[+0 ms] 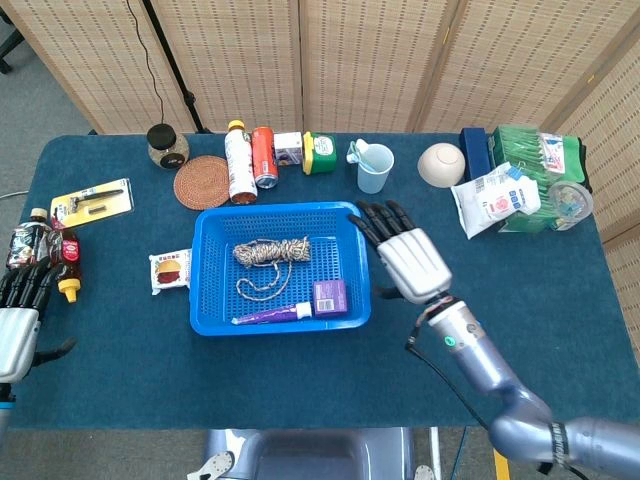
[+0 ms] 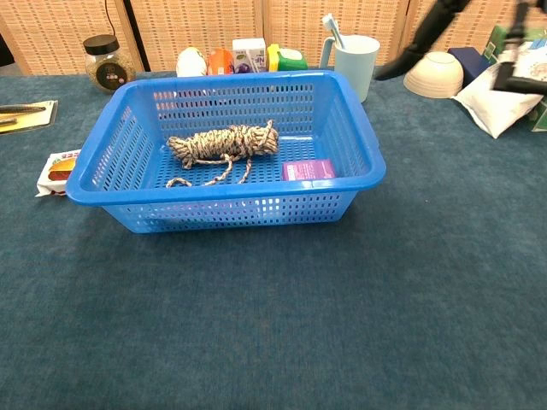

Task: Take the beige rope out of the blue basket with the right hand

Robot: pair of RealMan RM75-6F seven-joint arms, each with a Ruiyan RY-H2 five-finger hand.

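Right robot hand (image 1: 407,258) empty, fingers (image 1: 368,223) spread and stretched forward, hovering just beside the right rim of the blue basket (image 1: 351,256), back plate facing up; in the chest view only dark fingertips (image 2: 423,38) at the top right. To its left, inside the basket, beige rope (image 1: 271,251) coiled in a bundle on the basket floor, loose end trailing toward the near side, untouched and apart from the fingers. Nearer the hand, purple box (image 1: 329,296) in the basket's near right corner, with a purple-and-white tube (image 1: 275,314) along the near wall. Ahead of the hand, pale blue cup (image 1: 375,168) with a toothbrush in it; further right, upturned cream bowl (image 1: 441,164), white packet (image 1: 495,199) and green packs (image 1: 526,155). Ahead and to the left, beyond the basket, white bottle (image 1: 238,162), orange can (image 1: 264,156), woven coaster (image 1: 202,181) and dark-lidded jar (image 1: 167,145). Far to the left, at the worktop (image 1: 500,330) edge, left robot hand (image 1: 19,318) released as well, fingers extended, next to two small bottles (image 1: 45,250); snack packet (image 1: 170,270) just outside the basket's left wall
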